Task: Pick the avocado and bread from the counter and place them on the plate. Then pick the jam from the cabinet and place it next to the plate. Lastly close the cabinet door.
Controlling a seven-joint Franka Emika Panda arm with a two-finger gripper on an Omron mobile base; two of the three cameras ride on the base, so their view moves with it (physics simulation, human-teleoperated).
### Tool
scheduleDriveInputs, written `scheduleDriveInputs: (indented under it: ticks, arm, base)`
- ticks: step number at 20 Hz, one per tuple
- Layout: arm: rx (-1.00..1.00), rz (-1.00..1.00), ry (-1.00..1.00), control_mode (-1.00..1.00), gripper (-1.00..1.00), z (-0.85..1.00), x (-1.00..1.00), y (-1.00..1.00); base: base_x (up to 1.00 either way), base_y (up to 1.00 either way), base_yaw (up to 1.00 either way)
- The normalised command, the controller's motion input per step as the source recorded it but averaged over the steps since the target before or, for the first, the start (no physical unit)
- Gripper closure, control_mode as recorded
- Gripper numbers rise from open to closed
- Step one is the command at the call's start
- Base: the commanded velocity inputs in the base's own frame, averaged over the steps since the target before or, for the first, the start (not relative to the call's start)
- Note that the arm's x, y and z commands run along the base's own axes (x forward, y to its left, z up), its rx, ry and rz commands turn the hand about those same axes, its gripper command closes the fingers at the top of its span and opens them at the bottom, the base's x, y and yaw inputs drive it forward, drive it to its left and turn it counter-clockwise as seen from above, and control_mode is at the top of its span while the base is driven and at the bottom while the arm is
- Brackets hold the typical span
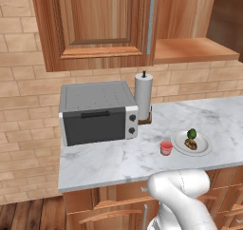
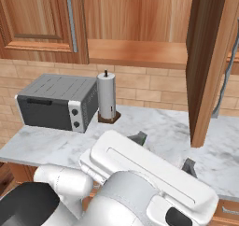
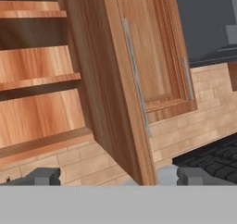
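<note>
Marble counter (image 1: pixel 118 160), brick wall (image 1: pixel 28 105), wooden cabinet (image 2: pixel 140 52) door ajar.

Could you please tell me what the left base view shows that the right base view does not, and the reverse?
Left base view alone: the plate with the avocado and the bread on it, and the jam standing on the counter just beside the plate. Right base view alone: the open cabinet door edge-on, swung out over the counter, and the pincer with its jaws wide apart, holding nothing. Both share the toaster oven, the paper-towel roll, the marble counter and the cabinet with its bare shelf.
</note>
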Motion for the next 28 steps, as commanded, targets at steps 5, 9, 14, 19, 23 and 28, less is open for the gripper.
scheduleDriveInputs:
  ticks: [5,9,14,19,23,28]
  arm:
    - [0.00,0.01,0.00,-1.00,-1.00,0.00,-0.01,-0.51]
    - [0.00,0.05,0.00,-1.00,-1.00,0.00,0.06,-0.39]
    - [0.00,0.05,0.01,-1.00,-1.00,0.00,0.17,-0.26]
    - [0.00,0.11,0.05,-1.00,-1.00,-0.07,0.13,-0.10]
    - [0.00,0.15,0.10,-1.00,-1.00,-0.08,0.13,-0.04]
    - [-0.02,0.12,0.09,-1.00,-1.00,-0.06,0.12,-0.01]
  base:
    - [0.00,0.00,0.00]
    - [0.00,0.00,0.00]
    - [0.00,0.00,0.00]
    - [0.00,0.00,0.00]
    - [0.00,0.00,0.00]
    - [0.00,0.00,0.00]
